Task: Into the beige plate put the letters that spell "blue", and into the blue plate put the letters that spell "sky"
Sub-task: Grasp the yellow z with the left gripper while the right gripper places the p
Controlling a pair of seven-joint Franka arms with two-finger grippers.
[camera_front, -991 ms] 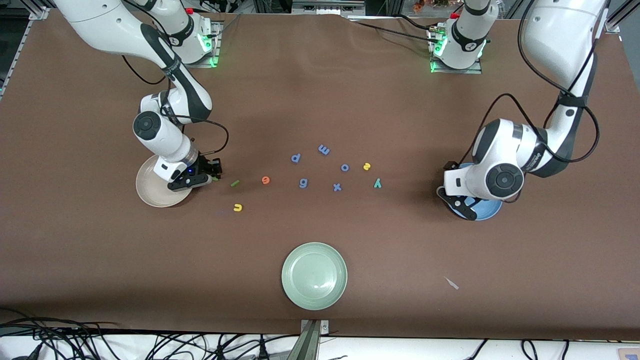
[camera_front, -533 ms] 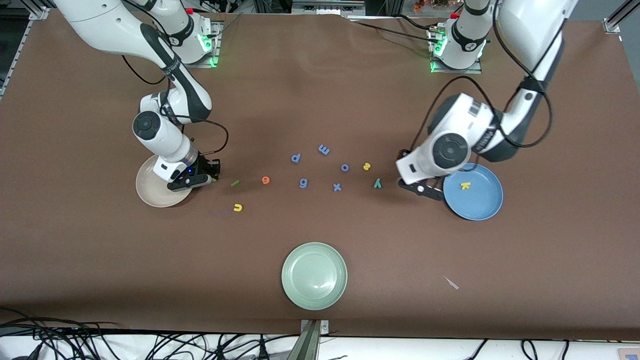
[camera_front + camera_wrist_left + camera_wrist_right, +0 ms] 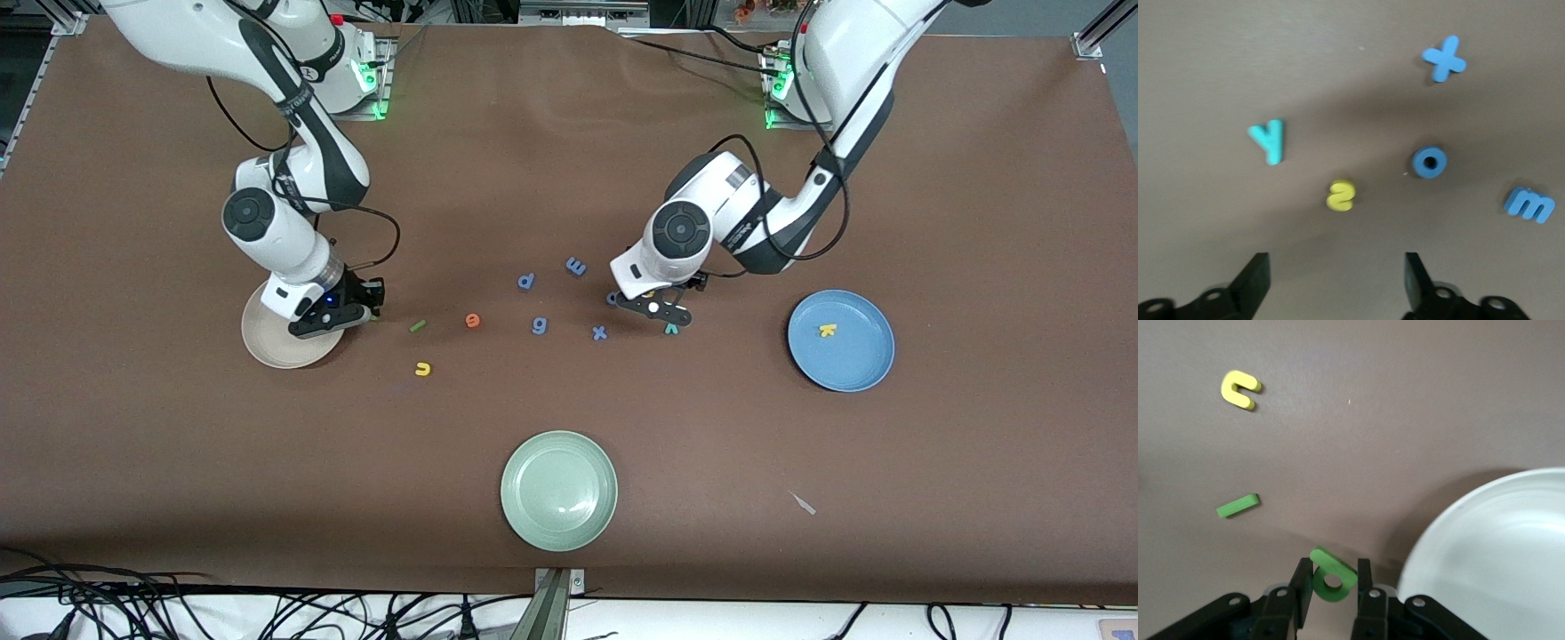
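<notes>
Between the fingers of the right gripper (image 3: 1333,587) we see the green b (image 3: 1332,575), pinched and lifted, just beside the rim of the beige plate (image 3: 1498,540), which holds no letter that we can see; the grip takes the foam only by its edges, so we judge that it could twist or drop short of the rim if the jaws part too soon. Toward the middle of the bench (image 3: 569,178) lie the green l (image 3: 418,326), the yellow u (image 3: 423,369) and the orange e (image 3: 473,320), all still outside the plate.

Over the teal y (image 3: 1268,140) and the yellow s (image 3: 1340,195) hangs the left gripper (image 3: 1335,283), jaws parted and empty; the two letters lie near each other, and the blue o (image 3: 1429,162) sits just beside the s, so a descent slightly off could nudge a neighbour or catch the wrong one. The blue x (image 3: 1444,59), m (image 3: 1529,204), p (image 3: 526,281) and g (image 3: 540,325) must stay where they are. Only the yellow k (image 3: 827,330) rests in the blue plate (image 3: 840,373); the pale green plate (image 3: 558,490) sits nearer the front camera, and a letter carried there would be misplaced.
</notes>
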